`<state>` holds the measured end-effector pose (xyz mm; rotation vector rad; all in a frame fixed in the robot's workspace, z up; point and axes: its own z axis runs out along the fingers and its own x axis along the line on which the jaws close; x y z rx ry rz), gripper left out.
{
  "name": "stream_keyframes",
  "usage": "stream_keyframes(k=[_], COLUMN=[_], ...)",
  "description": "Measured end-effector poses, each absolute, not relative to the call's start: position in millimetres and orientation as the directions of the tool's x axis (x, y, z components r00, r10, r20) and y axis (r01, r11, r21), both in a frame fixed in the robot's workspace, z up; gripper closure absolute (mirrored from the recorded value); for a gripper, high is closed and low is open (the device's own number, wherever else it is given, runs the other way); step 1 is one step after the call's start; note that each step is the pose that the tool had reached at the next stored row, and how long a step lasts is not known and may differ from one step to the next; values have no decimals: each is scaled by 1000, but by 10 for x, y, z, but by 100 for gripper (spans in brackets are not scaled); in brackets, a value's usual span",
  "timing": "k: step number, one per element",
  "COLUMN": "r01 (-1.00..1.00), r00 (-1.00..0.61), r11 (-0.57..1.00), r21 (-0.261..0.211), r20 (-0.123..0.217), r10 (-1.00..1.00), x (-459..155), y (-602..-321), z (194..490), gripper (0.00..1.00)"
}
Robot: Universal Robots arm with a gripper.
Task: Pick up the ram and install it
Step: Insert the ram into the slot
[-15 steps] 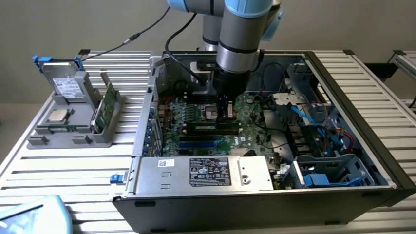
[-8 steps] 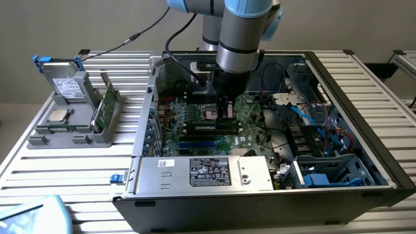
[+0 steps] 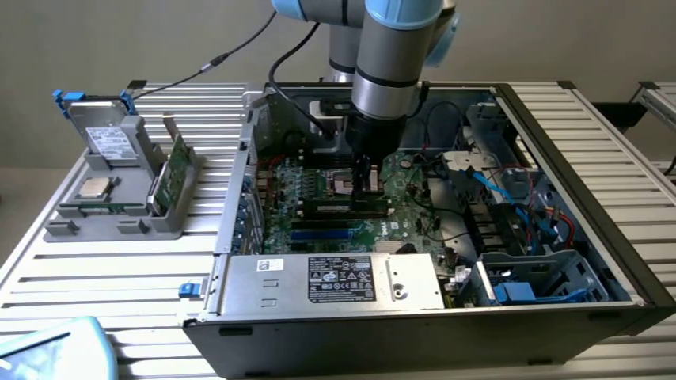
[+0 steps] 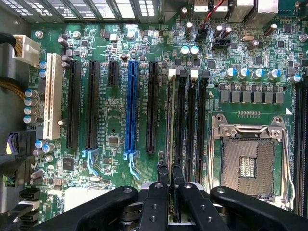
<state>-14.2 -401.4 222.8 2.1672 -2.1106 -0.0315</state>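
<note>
Reaching down into the open computer case [image 3: 423,340], the end effector [image 3: 368,188] hangs over the motherboard [image 4: 108,115], just beside the empty processor socket [image 4: 248,159]. Its fingers [image 4: 162,175] sit close together and pinch the ram [image 4: 169,120] — seen edge-on in the wrist view, lined along the memory slot nearest the expansion slots. Whether it is seated I cannot tell. On the bench [image 3: 63,269] a grey holder [image 3: 63,229] carries a wider green card [image 3: 172,170] and a silver processor [image 3: 95,188] — outside the case.
</note>
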Motion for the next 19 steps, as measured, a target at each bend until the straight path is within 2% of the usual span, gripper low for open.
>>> stream_keyframes(k=[19], r01=[-995], r00=[30], r11=[-23], r21=[98], r20=[70], r10=[-997], x=[-119], y=[-3999], z=[2222], gripper=[86])
